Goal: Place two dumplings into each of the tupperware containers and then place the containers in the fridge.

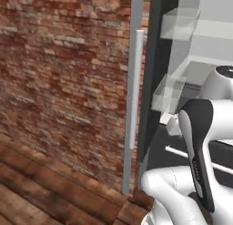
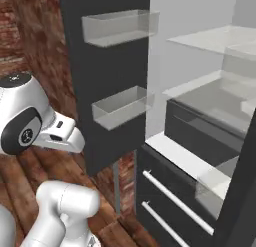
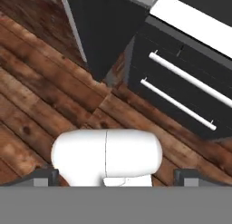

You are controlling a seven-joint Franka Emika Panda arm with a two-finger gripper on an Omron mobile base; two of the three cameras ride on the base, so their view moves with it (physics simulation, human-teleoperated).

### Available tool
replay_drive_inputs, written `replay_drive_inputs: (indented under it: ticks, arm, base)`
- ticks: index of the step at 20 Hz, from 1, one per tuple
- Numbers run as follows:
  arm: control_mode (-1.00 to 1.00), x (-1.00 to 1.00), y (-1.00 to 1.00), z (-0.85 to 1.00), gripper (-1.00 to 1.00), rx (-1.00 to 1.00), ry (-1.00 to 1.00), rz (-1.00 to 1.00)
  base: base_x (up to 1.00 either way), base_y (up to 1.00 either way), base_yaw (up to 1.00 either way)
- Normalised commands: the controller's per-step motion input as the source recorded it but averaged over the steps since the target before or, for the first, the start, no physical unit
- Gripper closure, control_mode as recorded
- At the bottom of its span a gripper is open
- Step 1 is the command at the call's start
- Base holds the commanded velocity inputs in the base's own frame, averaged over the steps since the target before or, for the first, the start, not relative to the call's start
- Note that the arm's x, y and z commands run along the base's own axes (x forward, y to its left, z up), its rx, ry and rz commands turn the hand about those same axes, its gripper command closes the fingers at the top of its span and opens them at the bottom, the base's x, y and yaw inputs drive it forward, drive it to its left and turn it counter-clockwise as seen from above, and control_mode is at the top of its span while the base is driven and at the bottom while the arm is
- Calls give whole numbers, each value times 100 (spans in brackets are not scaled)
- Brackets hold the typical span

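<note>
We face the fridge (image 2: 200,111) with its door open — shelves bare where we can see, so the containers seem unplaced; our hand's grip we cannot tell.

1. Fridge (image 2: 107,81): dark charcoal door frame, white interior, clear glass shelves and bins.
2. Door handle (image 1: 138,89): pale grey-white.
3. Lower drawers (image 3: 181,89), at 2 o'clock in hand view: black with white bar handles.
4. Brick wall (image 1: 63,78): red-brown, mottled, pale mortar.
5. Floor (image 3: 41,100): dark brown wood planks, grainy.
</note>
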Motion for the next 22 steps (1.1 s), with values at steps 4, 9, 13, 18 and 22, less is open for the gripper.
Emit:
replay_drive_inputs:
  ticks: [4,9,13,18,22]
  arm:
    - [100,0,0,0,-100,0,0,0]
    - [100,0,0,0,-100,0,0,0]
    - [100,0,0,0,-100,0,0,0]
    - [100,0,0,0,-100,0,0,0]
    - [100,0,0,0,-100,0,0,0]
  base:
    - [-22,16,100]
    - [-19,22,100]
    - [21,58,75]
    - [75,69,40]
    - [100,10,10]
